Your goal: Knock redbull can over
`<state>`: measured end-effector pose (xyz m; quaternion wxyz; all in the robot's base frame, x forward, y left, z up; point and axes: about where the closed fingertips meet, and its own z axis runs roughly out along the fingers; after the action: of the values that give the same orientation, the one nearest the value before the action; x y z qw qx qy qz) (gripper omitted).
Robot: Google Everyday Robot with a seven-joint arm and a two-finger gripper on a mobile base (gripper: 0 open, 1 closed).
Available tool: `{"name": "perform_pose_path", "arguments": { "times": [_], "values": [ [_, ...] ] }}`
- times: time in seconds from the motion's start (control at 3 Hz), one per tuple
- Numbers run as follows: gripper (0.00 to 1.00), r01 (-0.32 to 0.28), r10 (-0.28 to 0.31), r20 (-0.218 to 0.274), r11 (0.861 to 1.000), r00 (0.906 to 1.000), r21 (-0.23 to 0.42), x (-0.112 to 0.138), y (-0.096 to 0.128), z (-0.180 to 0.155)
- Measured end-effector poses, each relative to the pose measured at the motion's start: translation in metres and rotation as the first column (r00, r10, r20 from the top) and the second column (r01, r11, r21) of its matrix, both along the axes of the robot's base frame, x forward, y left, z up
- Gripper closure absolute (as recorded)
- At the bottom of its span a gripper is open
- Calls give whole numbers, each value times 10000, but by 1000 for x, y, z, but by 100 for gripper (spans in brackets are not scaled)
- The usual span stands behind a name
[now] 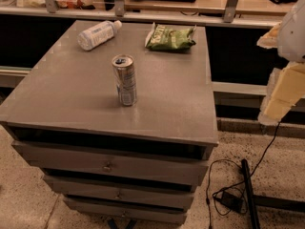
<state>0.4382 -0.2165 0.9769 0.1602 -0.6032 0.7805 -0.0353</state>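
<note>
Redbull can [125,80] stands upright on table [181,99], hand [279,98] far right, fully open; sideways push near its top should tip it.

Claw [279,101] at far right (arm [293,30] mostly cropped), angled down.

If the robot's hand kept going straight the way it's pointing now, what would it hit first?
The hand hangs off the cabinet's right side, pointing down. Going straight, it would likely meet the floor near the black cable, not the can; depth is unclear.
</note>
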Motion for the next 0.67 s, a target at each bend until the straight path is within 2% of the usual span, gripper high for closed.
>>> {"name": "perform_pose_path", "arguments": {
  "times": [0.67],
  "values": [
    [0, 5, -6, 63, 9999, 10000, 107, 0, 1, 2]
  ]
}}
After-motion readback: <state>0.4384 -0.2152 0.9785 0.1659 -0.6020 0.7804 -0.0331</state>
